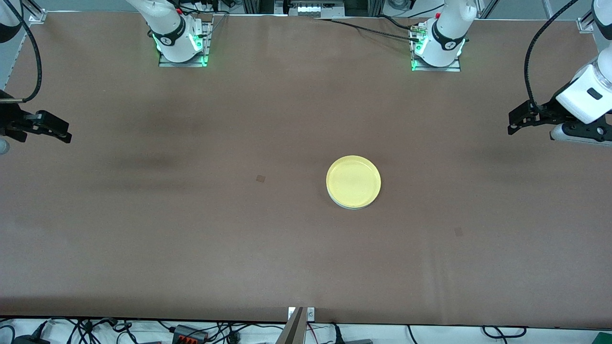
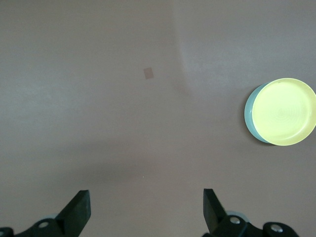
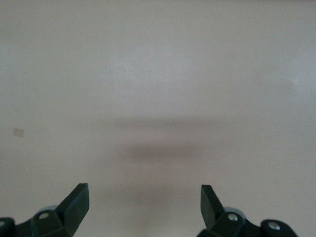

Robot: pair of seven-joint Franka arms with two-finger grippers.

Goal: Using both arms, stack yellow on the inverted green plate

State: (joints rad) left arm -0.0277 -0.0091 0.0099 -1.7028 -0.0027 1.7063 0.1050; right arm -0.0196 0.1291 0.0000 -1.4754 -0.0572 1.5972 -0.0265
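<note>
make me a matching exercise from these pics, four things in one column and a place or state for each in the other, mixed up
Things:
1. yellow plate
2. green plate
3. left gripper
4. right gripper

Places or states:
A. open, over the right arm's end of the table
B. on top of the stack
C. open, over the left arm's end of the table
D. under the other plate, only its edge showing

Pairs: 1-B, 2-D, 3-C, 4-A

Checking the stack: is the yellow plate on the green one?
Yes: yellow plate lies rim-up on green plate, whose edge peeks out underneath.
</note>
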